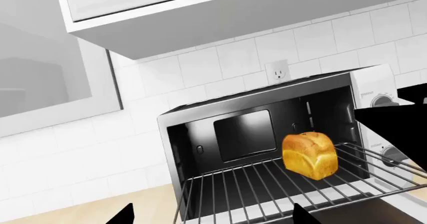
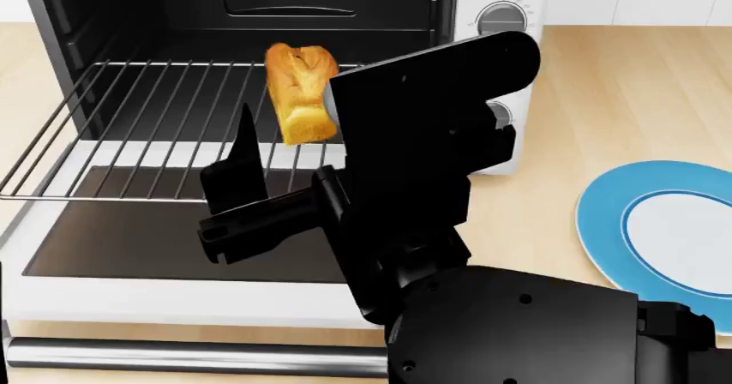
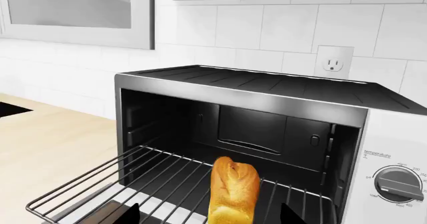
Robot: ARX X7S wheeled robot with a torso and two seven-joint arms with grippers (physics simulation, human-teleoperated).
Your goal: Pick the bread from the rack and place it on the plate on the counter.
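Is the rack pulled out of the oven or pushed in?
Pulled out. The rack juts past the oven mouth over the dropped door, with the bread standing upright on it.

Golden bread [image 2: 302,93] stands upright on the pulled-out rack [image 2: 137,135]; blue-rimmed plate [image 2: 603,221] on counter [image 2: 618,84].

The small golden-brown loaf of bread [image 1: 308,155] has a matt, slightly rough crust. It stands on the rack of thin silver-grey metal wires [image 2: 149,123], which look smooth and a little shiny. The inside walls of the black toaster oven [image 3: 260,129] are glossy, like enamelled metal. The light beige countertop [image 2: 606,101] shows a matt wood grain. The round plate with the bright blue rim [image 2: 606,230] looks smooth. The white wall tiles [image 1: 220,59] are smooth.
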